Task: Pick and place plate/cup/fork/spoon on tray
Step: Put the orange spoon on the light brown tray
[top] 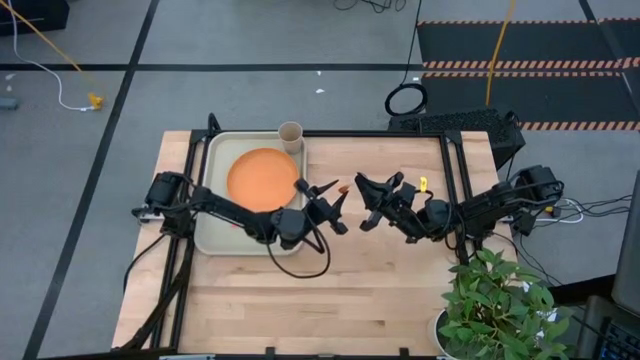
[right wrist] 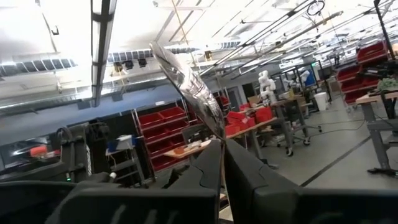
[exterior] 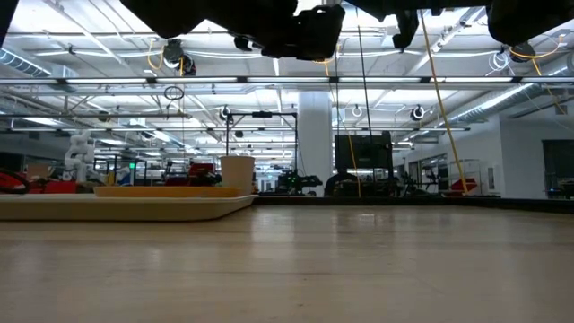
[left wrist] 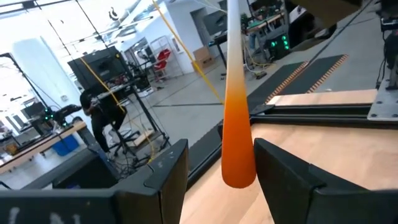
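The pale tray [top: 205, 200] lies at the table's left with the orange plate [top: 262, 180] on it. The beige cup [top: 290, 135] stands at the tray's far right corner. My two grippers meet in mid-air over the table's middle. My right gripper [top: 366, 205] is shut on a utensil with an orange handle [top: 340, 188] and a silver metal end [right wrist: 186, 93]; whether it is the fork or the spoon I cannot tell. My left gripper [top: 333, 207] is open, one finger on either side of the orange handle [left wrist: 239, 149]. A bit of another red-orange item, likely a utensil, shows on the tray beside my left arm. My right gripper pinches the utensil's silver metal part [right wrist: 214, 134] between its two shut fingers, and the metal sticks out past the fingertips. The utensil is lifted clear of the table, its orange handle end toward my left gripper. Whether my left gripper's fingers touch the handle I cannot tell.
A potted plant [top: 495, 300] stands at the table's near right corner. Black frame rails run along the table's left, right and far edges. Bare wood lies in front of the tray and across the near half [top: 330, 300].
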Motion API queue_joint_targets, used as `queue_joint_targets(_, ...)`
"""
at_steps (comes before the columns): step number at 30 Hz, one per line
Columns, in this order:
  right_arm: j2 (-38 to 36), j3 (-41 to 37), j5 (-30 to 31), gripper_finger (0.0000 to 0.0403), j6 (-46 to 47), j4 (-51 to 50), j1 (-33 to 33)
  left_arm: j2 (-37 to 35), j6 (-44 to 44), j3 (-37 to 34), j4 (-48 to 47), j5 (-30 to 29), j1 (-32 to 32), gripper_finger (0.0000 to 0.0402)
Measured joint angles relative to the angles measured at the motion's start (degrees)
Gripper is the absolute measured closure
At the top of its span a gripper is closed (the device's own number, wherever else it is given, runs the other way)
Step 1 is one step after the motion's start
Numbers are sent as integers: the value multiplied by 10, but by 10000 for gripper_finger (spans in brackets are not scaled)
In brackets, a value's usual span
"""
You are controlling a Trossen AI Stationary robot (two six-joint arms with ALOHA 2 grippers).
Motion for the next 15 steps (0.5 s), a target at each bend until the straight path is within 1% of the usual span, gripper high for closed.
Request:
queue_joint_targets(3, 0, 0, 15, 403, -4, 0, 0, 2, -5, 0, 2, 25, 5, 218)
queue_joint_targets(7, 0, 0, 27, 403, -15, 0, -1, 18, -1, 11, 4, 32, 5, 218)
queue_joint_targets(11, 0, 0, 29, 403, -18, -2, -1, 40, 14, 29, 3, 16, 4, 218)
queue_joint_targets(15, 0, 0, 54, 403, -30, -7, -1, 44, 19, 36, 5, -2, 5, 219)
